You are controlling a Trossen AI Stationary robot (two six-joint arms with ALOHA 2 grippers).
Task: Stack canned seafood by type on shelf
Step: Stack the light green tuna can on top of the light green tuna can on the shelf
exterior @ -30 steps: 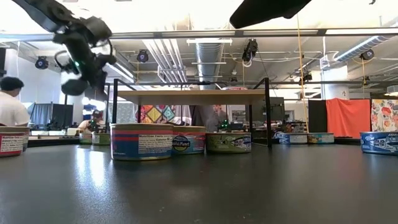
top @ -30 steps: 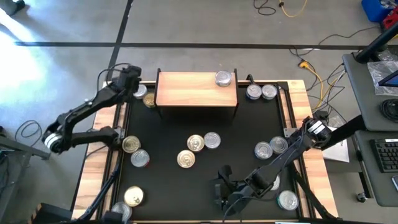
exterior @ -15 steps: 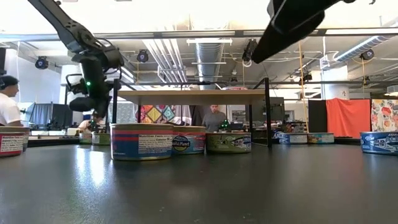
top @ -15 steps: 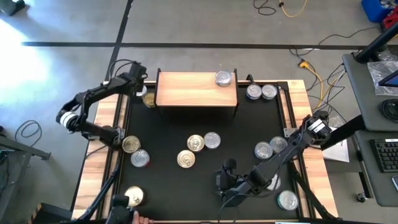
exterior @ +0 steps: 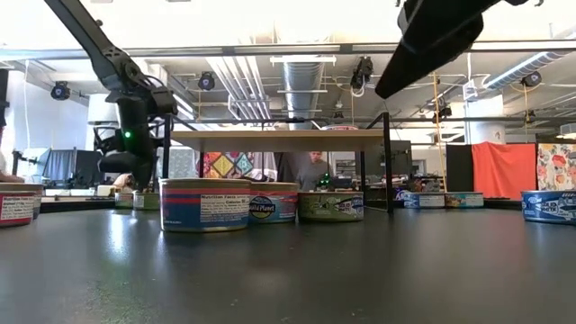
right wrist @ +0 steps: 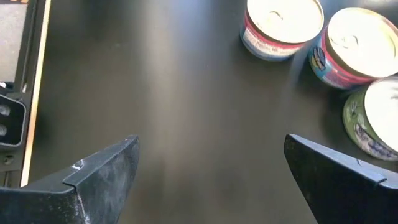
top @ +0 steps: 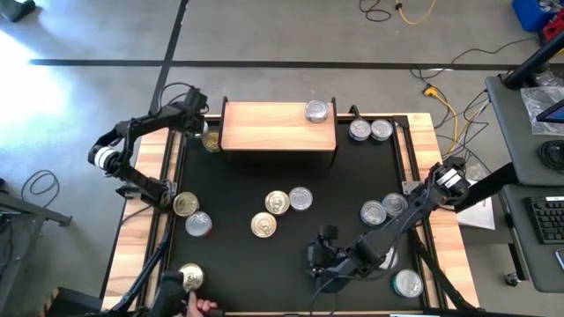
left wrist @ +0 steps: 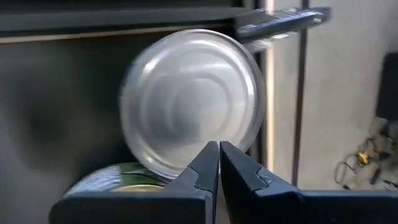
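My left gripper [top: 199,129] is shut and low at the table's far left corner, beside the shelf's left end. In the left wrist view its tips [left wrist: 219,149] are over the rim of a silver-lidded can [left wrist: 189,99], with a green-sided can [left wrist: 118,177] beside it. The light-wood shelf [top: 278,128] stands on dark legs and carries one silver can [top: 316,111] at its far right. My right gripper [right wrist: 211,180] hangs wide open over bare black table near the near edge [top: 319,251]. Three cans [top: 277,203] rest on their bases in the middle of the table. My left gripper's shut tips come down from above at the silver lid's rim [left wrist: 208,163]. I cannot tell whether they touch it. The can stands upright on the table.
More cans stand at the left [top: 185,205], right [top: 373,212], far right [top: 359,130] and near right [top: 407,283]. A person's hand [top: 201,307] is at the near left edge by a gold-lidded can [top: 189,278]. A wooden rim [top: 141,238] borders the black top.
My left gripper has come down and moved a little toward the shelf's left end, over the cans in the far left corner, staying shut. A hand has come in at the near left edge by the gold-lidded can.
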